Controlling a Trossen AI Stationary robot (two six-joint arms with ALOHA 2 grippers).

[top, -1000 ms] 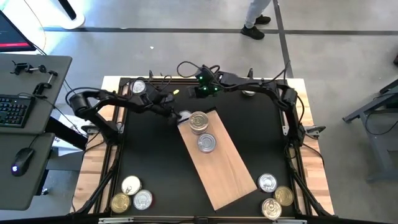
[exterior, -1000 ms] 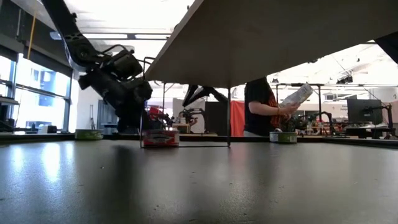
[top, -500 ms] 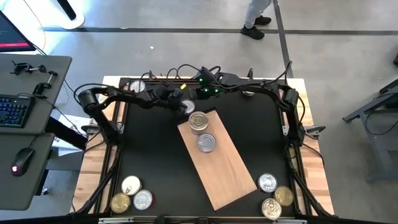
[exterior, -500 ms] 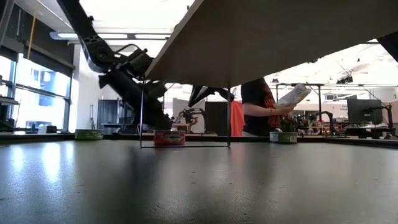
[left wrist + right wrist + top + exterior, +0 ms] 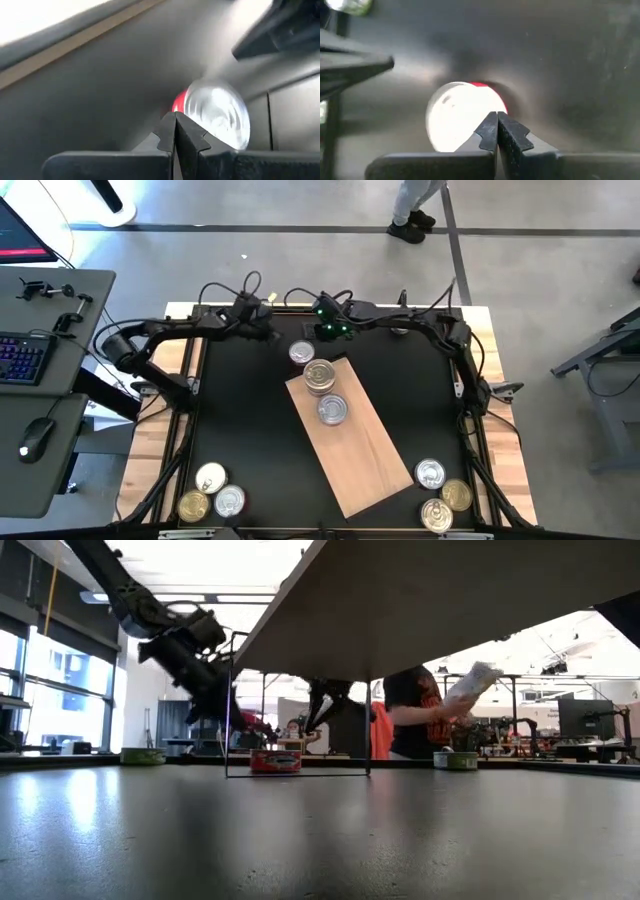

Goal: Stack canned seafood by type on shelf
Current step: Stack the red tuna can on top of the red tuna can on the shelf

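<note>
A: Jaws first, left side?

B: My left gripper (image 5: 175, 131) has its jaws pressed together, nothing between them. Just past the tips sits a red-sided can (image 5: 215, 119) with a silver lid, on the black worktop (image 5: 85, 95), not touched.

A: Right side?

B: Same. My right gripper (image 5: 497, 130) has its jaws together and empty, aimed at that same red-sided can (image 5: 462, 116). Lid washed out by glare, no detail readable.

A: Where is that can from above?

B: The red-sided can (image 5: 301, 354) is on the worktop just off the far end of the shelf (image 5: 360, 445). On the shelf: a stacked can (image 5: 320, 376) at the far end, count in the stack unclear, and a single silver can (image 5: 332, 410) just nearer.

A: Other cans?

B: Three cans (image 5: 212, 493) at the near left corner, three cans (image 5: 441, 493) at the near right corner. One more far can (image 5: 400, 330) at the far edge, partly hidden under my right arm.

A: Arm pose?

B: Left arm (image 5: 170, 335) runs along the far edge from the left, wrist near the far middle. Right arm (image 5: 440, 330) runs along the far edge from the right, gripper near the green lights. Both grippers raised off the worktop in the low view, where the shelf edge fills the top and cuts off much.

A: Beyond the worktop?

B: A person (image 5: 415, 715) holding a white packet.
</note>
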